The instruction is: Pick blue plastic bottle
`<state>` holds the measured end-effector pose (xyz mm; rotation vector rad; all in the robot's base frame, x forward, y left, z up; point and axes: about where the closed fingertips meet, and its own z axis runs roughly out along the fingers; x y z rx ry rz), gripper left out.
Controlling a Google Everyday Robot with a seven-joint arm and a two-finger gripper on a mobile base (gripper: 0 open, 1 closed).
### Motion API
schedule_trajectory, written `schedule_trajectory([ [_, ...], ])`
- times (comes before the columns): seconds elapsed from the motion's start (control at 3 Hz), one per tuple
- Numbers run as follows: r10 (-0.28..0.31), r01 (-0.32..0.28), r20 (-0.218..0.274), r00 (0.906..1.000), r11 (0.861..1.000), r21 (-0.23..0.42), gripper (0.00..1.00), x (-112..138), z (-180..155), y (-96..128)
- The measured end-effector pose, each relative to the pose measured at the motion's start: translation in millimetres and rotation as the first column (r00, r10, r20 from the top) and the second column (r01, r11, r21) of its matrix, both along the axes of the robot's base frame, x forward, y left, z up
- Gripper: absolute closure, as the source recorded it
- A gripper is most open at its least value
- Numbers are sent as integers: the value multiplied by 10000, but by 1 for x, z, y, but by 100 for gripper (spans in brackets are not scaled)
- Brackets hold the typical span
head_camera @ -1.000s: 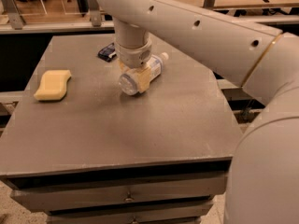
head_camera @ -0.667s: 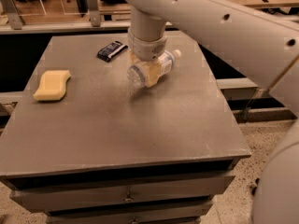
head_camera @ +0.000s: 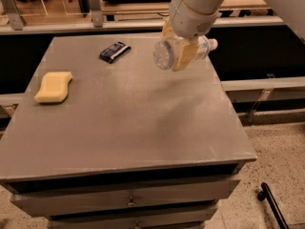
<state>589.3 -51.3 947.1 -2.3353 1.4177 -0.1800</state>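
Note:
The blue plastic bottle (head_camera: 165, 55) is a small clear bottle with a white cap at its right end. It lies sideways in my gripper (head_camera: 181, 52), lifted above the right rear part of the grey table (head_camera: 133, 123). My gripper hangs from the white arm at the top and is shut on the bottle, with tan fingers (head_camera: 187, 55) around its middle. The bottle's round base faces the camera.
A yellow sponge (head_camera: 54, 86) lies at the table's left side. A small dark blue wrapped packet (head_camera: 114, 51) lies near the rear edge. A drawer front (head_camera: 128, 202) runs below the table top. Speckled floor and a black rod (head_camera: 272, 206) are at the lower right.
The arm has risen and moved right with the bottle, lifting it off the table. The camera has not moved. Sponge and packet have not moved on the table.

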Motion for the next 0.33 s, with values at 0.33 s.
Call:
schedule_trajectory([
  [0.33,1,-1,0,10000,10000,0,100,0,0,0],
])
